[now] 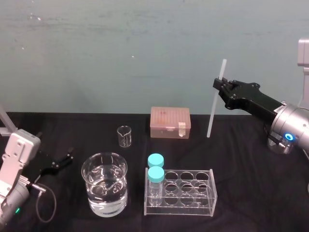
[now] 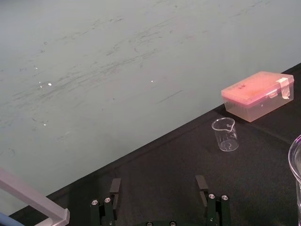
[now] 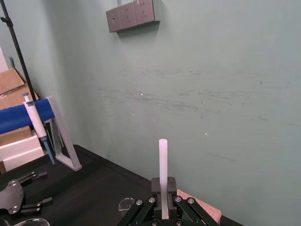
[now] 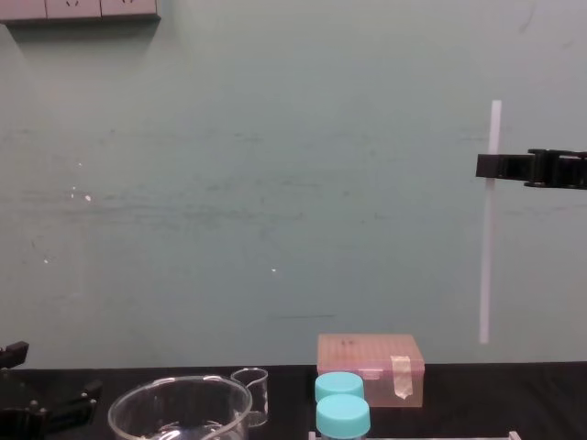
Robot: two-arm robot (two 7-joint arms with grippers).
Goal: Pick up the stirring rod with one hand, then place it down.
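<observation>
The stirring rod point(image 1: 213, 113), thin, white and nearly upright, hangs in the air at the right, in front of the table's back edge in the head view. My right gripper point(image 1: 220, 88) is shut on it about a third of the way down from its top. In the chest view the stirring rod point(image 4: 487, 266) ends a little above table height, with the right gripper point(image 4: 491, 167) clamped on it. The right wrist view shows the stirring rod point(image 3: 163, 160) standing up out of the shut right gripper point(image 3: 163, 190). My left gripper point(image 1: 59, 162) rests open at the table's left, and the left gripper point(image 2: 158, 187) holds nothing.
A large beaker of water point(image 1: 105, 183) stands front left, with a small empty beaker point(image 1: 124, 136) behind it. A clear tube rack point(image 1: 193, 193) holds two blue-capped jars point(image 1: 155, 174). A pink lidded box point(image 1: 170, 122) sits at the back middle. A pipette stand point(image 3: 56, 136) is far left.
</observation>
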